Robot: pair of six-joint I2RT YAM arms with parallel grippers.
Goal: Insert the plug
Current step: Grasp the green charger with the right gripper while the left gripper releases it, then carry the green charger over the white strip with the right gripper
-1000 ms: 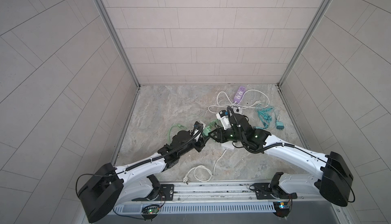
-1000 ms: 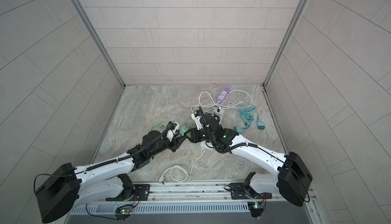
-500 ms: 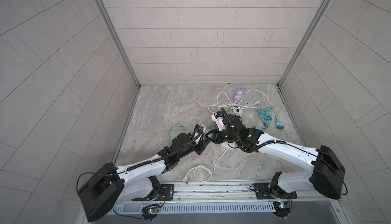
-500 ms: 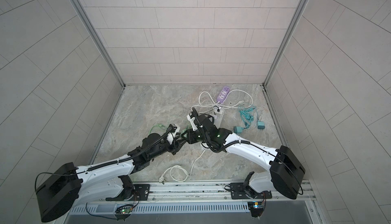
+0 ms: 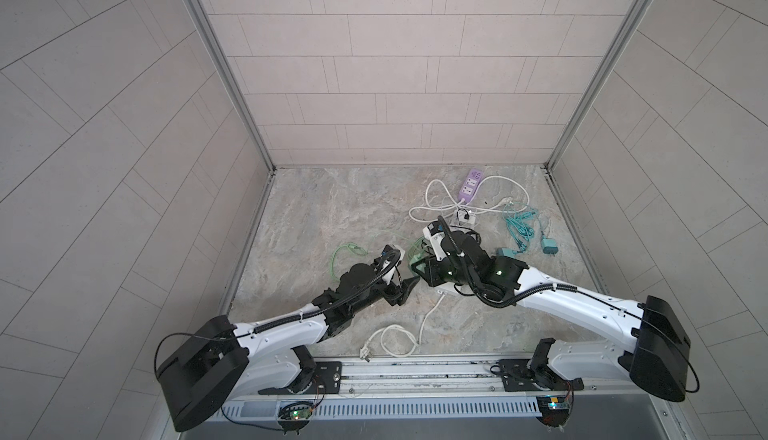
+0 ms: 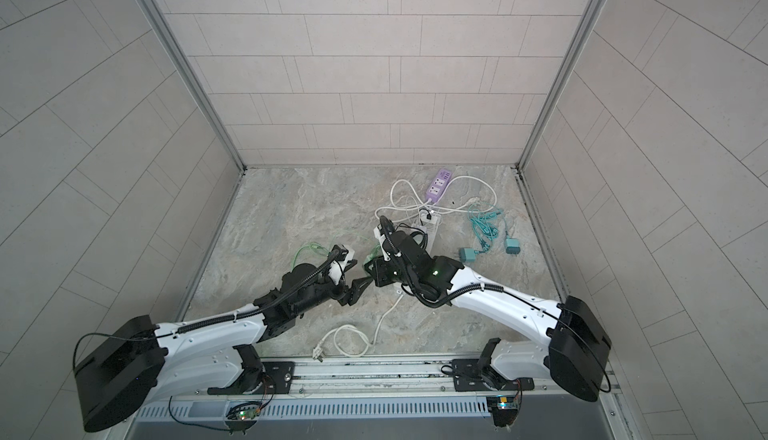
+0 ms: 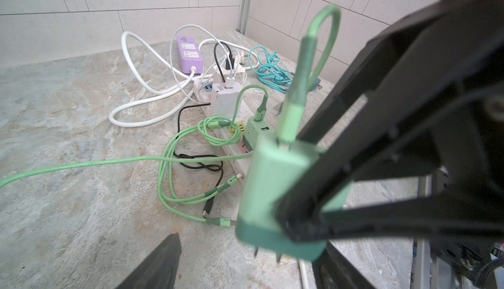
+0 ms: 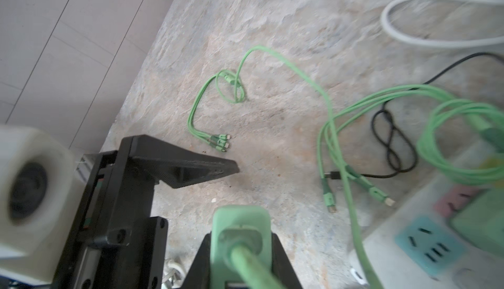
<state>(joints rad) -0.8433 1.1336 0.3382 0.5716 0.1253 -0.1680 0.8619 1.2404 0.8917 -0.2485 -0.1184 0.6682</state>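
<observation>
release since a second ago: left gripper (image 6: 358, 274) has let go, jaws now spread beside the plug (image 7: 278, 192). right gripper (image 8: 240, 246) pinches plug, prongs down, above floor (image 7: 81, 137), near strip (image 7: 234, 148).

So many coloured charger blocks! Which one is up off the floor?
The pale green charger, pinched in the right tool, prongs pointing down. The darker green one is plugged into the white strip; two teal ones lie on the floor.

Green plug (image 7: 275, 181) blurred, partly behind the right hand (image 7: 272, 216); white power strip (image 8: 392, 263) blurred, edge-cropped.
</observation>
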